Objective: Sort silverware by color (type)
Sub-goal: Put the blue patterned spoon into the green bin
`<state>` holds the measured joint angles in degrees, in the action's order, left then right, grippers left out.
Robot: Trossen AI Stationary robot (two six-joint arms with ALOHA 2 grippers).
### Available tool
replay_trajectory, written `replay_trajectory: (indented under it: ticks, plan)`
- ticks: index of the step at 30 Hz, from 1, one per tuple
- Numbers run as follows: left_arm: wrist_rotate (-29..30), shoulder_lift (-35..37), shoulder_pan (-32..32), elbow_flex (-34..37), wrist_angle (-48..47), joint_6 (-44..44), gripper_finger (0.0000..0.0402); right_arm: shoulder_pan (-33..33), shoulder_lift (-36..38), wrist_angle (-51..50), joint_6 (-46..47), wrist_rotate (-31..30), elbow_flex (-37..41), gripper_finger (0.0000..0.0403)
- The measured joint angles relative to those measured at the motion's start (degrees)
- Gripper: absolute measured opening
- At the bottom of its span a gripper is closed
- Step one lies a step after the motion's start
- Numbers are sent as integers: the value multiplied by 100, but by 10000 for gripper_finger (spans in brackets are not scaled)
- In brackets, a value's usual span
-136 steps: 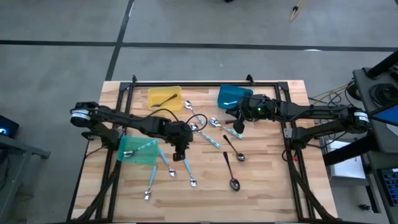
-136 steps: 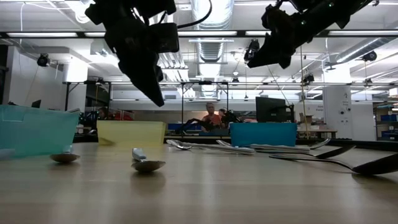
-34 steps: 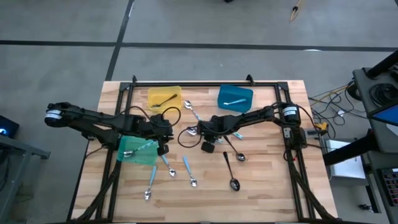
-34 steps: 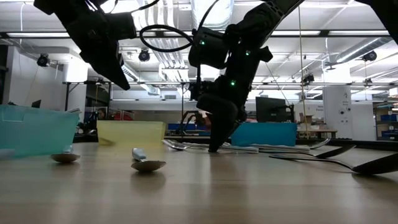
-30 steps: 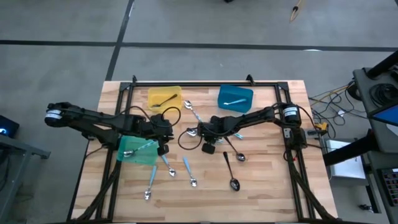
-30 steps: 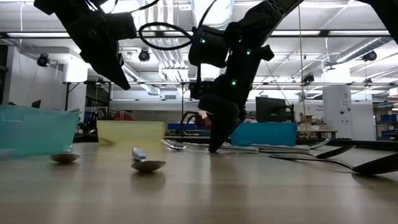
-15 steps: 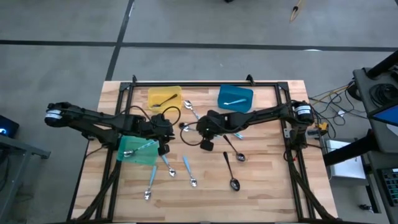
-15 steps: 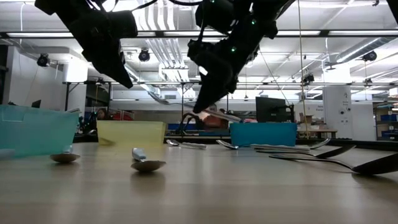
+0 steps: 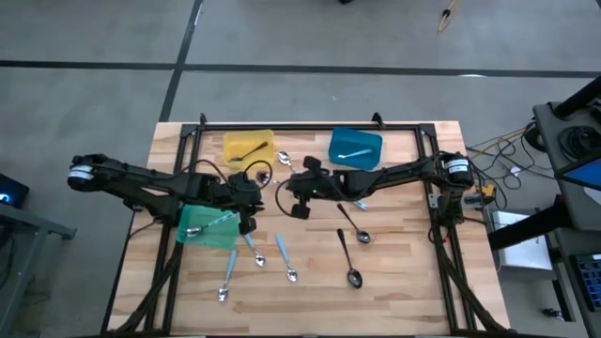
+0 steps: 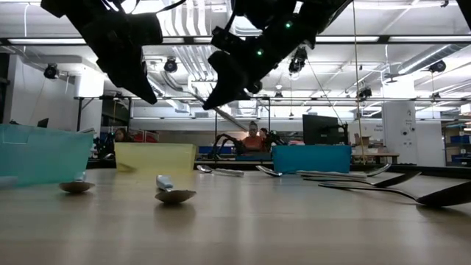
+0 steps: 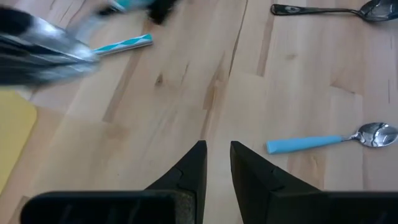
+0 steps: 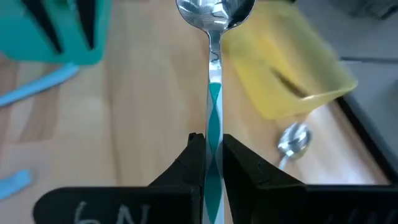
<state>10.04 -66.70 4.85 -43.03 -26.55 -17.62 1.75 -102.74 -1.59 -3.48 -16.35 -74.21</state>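
My right gripper (image 12: 213, 142) hangs above the table's middle (image 9: 289, 191), shut on a spoon (image 12: 214, 74) with a silver bowl and a teal-and-white striped handle. My left gripper (image 11: 217, 163) hovers beside the green bin (image 9: 208, 228); its fingers stand a narrow gap apart with nothing between them. Blue-handled spoons (image 9: 285, 258), dark spoons (image 9: 346, 249) and a silver spoon (image 9: 291, 169) lie flat on the wood. The yellow bin (image 9: 249, 147) holds a dark spoon, the blue bin (image 9: 355, 147) a light blue piece, the green bin a striped-handled spoon. My right gripper pinches the spoon's striped handle (image 12: 213, 124) between its two fingers. The spoon lies along the fingers and sticks out ahead of them, bowl (image 12: 214, 11) foremost, toward the table's left. It is lifted clear of the table and slants in the low view (image 10: 221, 110).
The three bins stand along the far and left part of the table. A dark frame rail (image 9: 310, 123) runs along the far edge. A silver spoon (image 12: 292, 140) lies beside the yellow bin (image 12: 286, 68). Bare wood shows at the near edge (image 9: 404, 291). A person sits far behind the table (image 10: 254, 138).
My right gripper has risen from the table with the striped spoon, lifting it clear, and has moved toward the table's left and far side, toward the yellow bin. The spoon, level half a second ago, now slants.
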Motion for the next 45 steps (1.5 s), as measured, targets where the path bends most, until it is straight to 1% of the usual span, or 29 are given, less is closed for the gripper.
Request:
replay_trajectory:
  ticks: [4, 8, 14, 21, 24, 26, 29, 32, 34, 37, 41, 45]
  plan:
    - [-4, 36, 188, 0, -10, -7, 52, -41, 0, 476, -198, -21, 39, 24]
    - [-6, 254, 384, -39, -117, -61, 52, -38, 0, 690, -192, -21, 43, 24]
    - [-6, 819, 647, -167, -267, -77, 52, -38, 4, 605, 41, -17, -48, 24]
    - [22, 1304, 698, -446, -171, 296, 52, -38, -29, -281, 244, 27, -442, 24]
    - [315, 1316, 698, -517, 19, 524, 52, -38, -33, -654, 245, 27, -572, 24]
    - [434, 1261, 695, -543, 24, 633, 52, -38, -34, -995, 330, 27, -648, 24]
    - [566, 1104, 695, -570, 88, 674, 52, -44, -45, -1770, 563, 35, -848, 24]
    - [868, 819, 696, -570, 225, 701, 56, -104, -83, -2452, 796, 53, -971, 24]
    - [944, 578, 690, -570, 345, 872, 62, -180, -117, -2743, 817, 132, -975, 24]
    - [1020, 223, 670, -570, 597, 1175, 77, -305, -133, -2931, 895, 161, -975, 24]
    - [1354, -228, 567, -594, 756, 1445, 109, -398, -133, -3145, 1014, 144, -980, 24]
    - [1363, -629, 485, -599, 1196, 1755, 141, -438, -131, -3209, 1148, 132, -980, 24]
